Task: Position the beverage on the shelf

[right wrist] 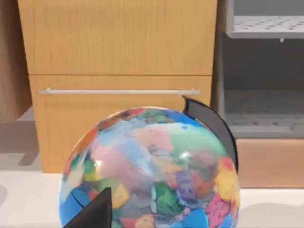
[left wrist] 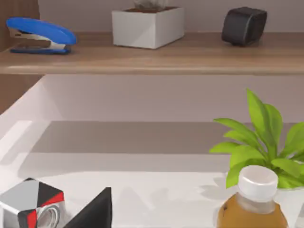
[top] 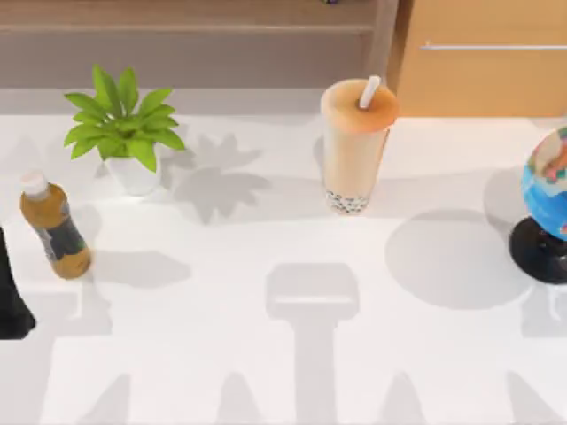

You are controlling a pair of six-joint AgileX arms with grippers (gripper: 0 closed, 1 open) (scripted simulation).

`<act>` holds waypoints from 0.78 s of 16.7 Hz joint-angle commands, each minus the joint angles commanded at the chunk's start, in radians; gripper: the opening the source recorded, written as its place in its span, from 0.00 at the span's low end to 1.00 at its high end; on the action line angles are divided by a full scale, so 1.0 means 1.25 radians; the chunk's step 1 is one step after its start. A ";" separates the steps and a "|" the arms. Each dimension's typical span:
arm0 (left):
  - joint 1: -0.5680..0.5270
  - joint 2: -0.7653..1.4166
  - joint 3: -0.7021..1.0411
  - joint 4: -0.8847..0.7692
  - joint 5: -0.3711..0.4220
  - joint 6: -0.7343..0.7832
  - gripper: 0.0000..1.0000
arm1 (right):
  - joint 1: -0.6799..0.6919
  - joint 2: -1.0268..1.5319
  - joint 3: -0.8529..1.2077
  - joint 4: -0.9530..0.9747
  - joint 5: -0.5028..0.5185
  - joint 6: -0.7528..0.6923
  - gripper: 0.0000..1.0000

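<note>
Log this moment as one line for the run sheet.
phase: before pickup | milk tea cup: upright on table, untouched | shelf: behind it | left arm: table's left edge | bottle, plant, globe: on table

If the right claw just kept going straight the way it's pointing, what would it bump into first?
Most likely the globe: in the right wrist view it sits directly ahead, close in front of the right claw's dark fingertip. Behind it stands the orange-wood cabinet, so the globe should come first, though depth is hard to judge.

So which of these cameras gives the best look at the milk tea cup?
The top view: the beverage stands whole on the white table, with straw, domed lid and dark pearls all visible. The left wrist view looks toward the shelf, plant and bottle instead; the right wrist view faces a globe and cabinet.
</note>
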 joint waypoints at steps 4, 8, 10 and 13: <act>-0.015 0.024 0.014 0.018 -0.014 0.000 1.00 | 0.000 0.000 0.000 0.000 0.000 0.000 1.00; -0.099 0.175 0.093 0.122 -0.094 0.001 1.00 | 0.000 0.000 0.000 0.000 0.000 0.000 1.00; -0.160 0.299 0.150 0.197 -0.152 0.002 1.00 | 0.000 0.000 0.000 0.000 0.000 0.000 1.00; -0.269 0.533 0.252 0.330 -0.255 0.004 1.00 | 0.000 0.000 0.000 0.000 0.000 0.000 1.00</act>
